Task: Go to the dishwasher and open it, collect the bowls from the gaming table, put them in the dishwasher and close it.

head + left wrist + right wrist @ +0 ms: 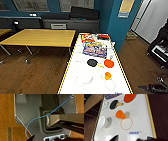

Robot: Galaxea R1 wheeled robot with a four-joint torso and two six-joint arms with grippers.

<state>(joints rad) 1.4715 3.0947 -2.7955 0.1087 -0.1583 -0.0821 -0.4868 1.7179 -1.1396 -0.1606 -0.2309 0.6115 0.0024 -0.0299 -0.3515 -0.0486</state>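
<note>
The gaming table (pixel 72 72) is a long white top with a yellowish edge, running away from me; it also shows in the right wrist view (pixel 142 112). On it stand a white bowl (pixel 83 80) (pixel 102 122), a small orange cup-shaped bowl (pixel 107 75) (pixel 120 114) and a clear glass bowl (pixel 79 59) (pixel 105 104). Farther along lie a black round piece with a tan handle (pixel 92 62) (pixel 114 104) and a flat bright orange round (pixel 109 63) (pixel 129 97). My right gripper (pixel 127 139) hovers open to the right of the near end, away from the orange bowl. The dishwasher is out of view.
Colourful board-game boxes (pixel 95 47) cover the table's far end. A yellow-topped table (pixel 40 37) stands to the left, a teal wall (pixel 117 22) to the right, and dark equipment (pixel 160 50) at far right. The floor is wood. The left wrist view faces my own grey base with a blue cable (pixel 41 117).
</note>
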